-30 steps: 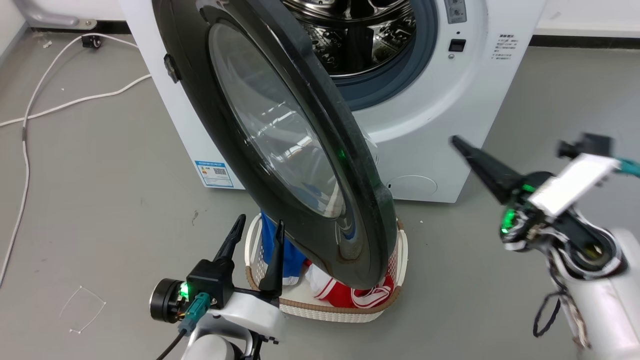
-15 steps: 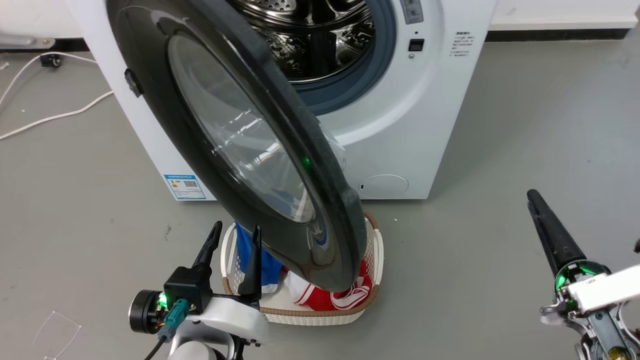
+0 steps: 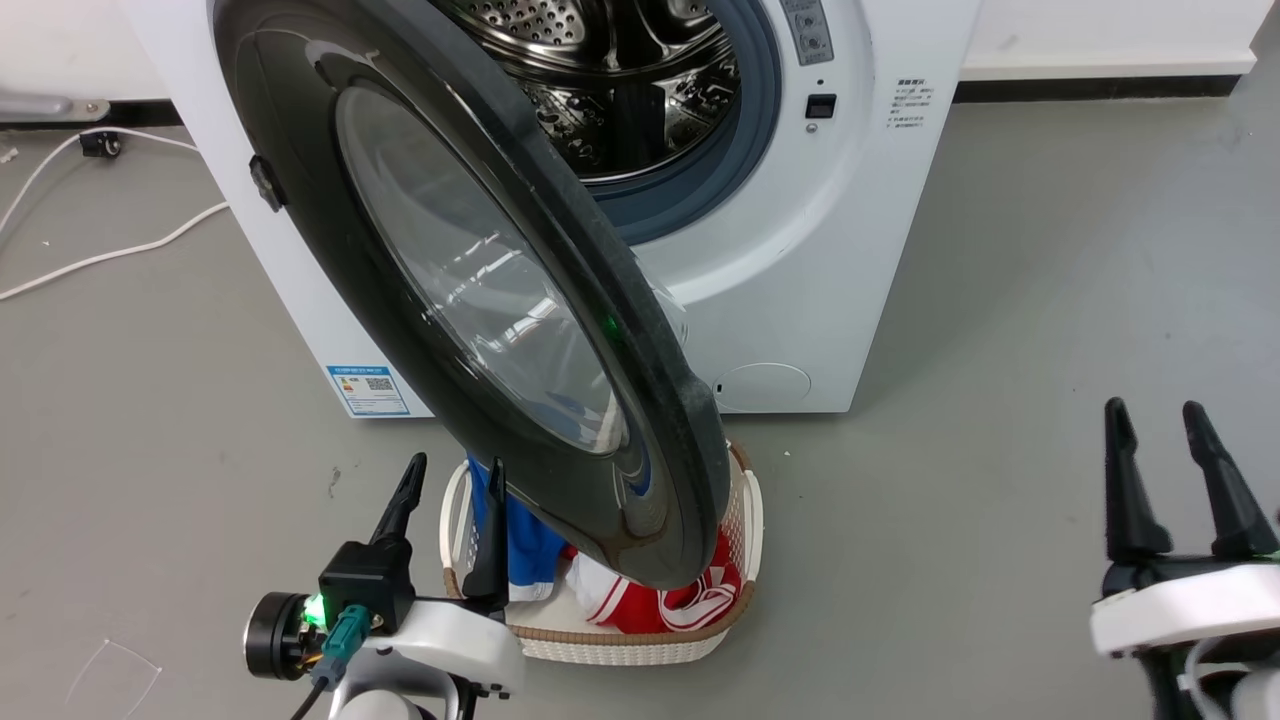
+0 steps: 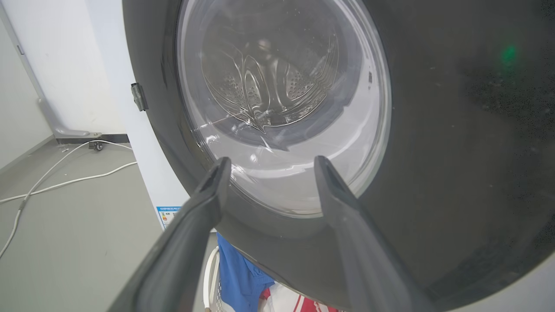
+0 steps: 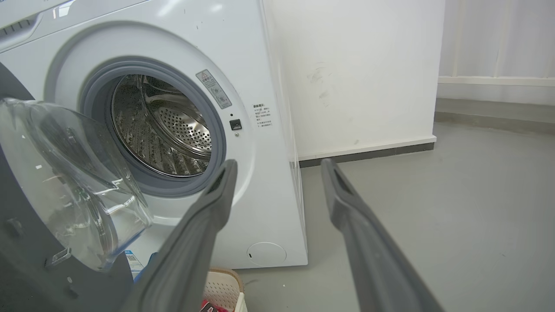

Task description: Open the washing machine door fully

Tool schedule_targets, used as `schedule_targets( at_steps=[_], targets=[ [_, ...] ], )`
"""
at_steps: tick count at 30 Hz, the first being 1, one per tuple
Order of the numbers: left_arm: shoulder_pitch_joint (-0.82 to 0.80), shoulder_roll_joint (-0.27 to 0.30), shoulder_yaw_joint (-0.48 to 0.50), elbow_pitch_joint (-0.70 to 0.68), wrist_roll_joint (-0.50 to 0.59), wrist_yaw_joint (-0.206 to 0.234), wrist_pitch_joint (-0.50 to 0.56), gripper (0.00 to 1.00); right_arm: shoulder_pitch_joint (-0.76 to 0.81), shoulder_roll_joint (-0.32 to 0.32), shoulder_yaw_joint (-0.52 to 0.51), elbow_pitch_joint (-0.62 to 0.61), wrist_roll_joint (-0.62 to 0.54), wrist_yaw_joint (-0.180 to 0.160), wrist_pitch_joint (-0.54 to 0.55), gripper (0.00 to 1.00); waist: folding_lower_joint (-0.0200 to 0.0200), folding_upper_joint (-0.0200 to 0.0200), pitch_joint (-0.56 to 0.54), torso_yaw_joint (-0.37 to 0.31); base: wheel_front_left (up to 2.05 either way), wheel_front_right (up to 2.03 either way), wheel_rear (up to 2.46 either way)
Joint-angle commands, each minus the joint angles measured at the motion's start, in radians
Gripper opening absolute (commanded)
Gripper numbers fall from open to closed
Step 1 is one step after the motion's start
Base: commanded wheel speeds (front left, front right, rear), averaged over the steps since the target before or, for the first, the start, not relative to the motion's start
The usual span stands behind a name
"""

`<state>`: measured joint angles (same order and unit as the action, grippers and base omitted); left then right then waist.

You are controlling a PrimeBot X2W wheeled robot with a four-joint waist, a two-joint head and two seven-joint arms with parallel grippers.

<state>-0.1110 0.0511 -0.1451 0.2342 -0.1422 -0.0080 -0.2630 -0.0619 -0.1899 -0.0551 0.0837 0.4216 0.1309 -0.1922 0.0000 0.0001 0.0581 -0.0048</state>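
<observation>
Your washing machine door (image 3: 470,290) stands swung partway out from the white machine (image 3: 800,250), above a laundry basket (image 3: 748,520). Your left gripper (image 3: 455,463) sits near the door's lower edge, fingers parted and empty. Your right gripper (image 3: 1155,407) is well apart at the lower right, fingers parted and empty.

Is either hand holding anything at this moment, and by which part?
Nothing is held. The left hand and right hand are both open and empty; the washing machine door stands ajar, ungripped.
</observation>
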Motion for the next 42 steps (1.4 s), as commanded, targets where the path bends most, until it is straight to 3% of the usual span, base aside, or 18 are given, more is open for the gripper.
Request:
schedule_targets(
  at_steps=[1,8,26,27,37,42],
  targets=[
    [0.006,-0.001,0.005,0.004,0.011,-0.003,-0.003,1.0,0.018,0.026,0.002,-0.009,-0.099,0.0,-0.007,1.0,0.0,-0.0001,-0.006,0.004,0.0,0.0,0.0],
    [0.014,-0.001,0.009,0.019,0.031,-0.013,-0.003,1.0,0.078,0.091,0.033,0.003,-0.295,0.0,-0.011,1.0,0.0,-0.0001,-0.025,0.007,0.0,0.0,0.0],
    [0.012,-0.001,0.012,0.04,0.029,-0.024,-0.003,1.0,0.07,0.127,0.033,0.037,-0.343,0.0,-0.021,1.0,0.0,-0.0001,-0.028,0.001,0.0,0.0,0.0],
    [0.012,-0.001,0.011,0.041,0.023,-0.026,-0.003,0.0,0.07,0.129,0.034,0.037,-0.342,0.0,-0.021,1.0,0.0,-0.0001,-0.028,0.001,0.0,0.0,0.0],
    [-0.008,-0.001,0.011,0.031,-0.011,-0.027,-0.003,0.0,0.047,0.135,0.028,0.053,-0.339,0.0,-0.024,1.0,0.0,-0.0001,-0.014,0.003,0.0,0.0,0.0],
    [-0.028,-0.001,0.002,-0.047,-0.023,-0.009,-0.003,0.0,0.037,0.137,0.02,0.061,-0.344,0.0,-0.028,1.0,0.0,-0.0001,-0.011,0.011,0.0,0.0,0.0]
  ],
)
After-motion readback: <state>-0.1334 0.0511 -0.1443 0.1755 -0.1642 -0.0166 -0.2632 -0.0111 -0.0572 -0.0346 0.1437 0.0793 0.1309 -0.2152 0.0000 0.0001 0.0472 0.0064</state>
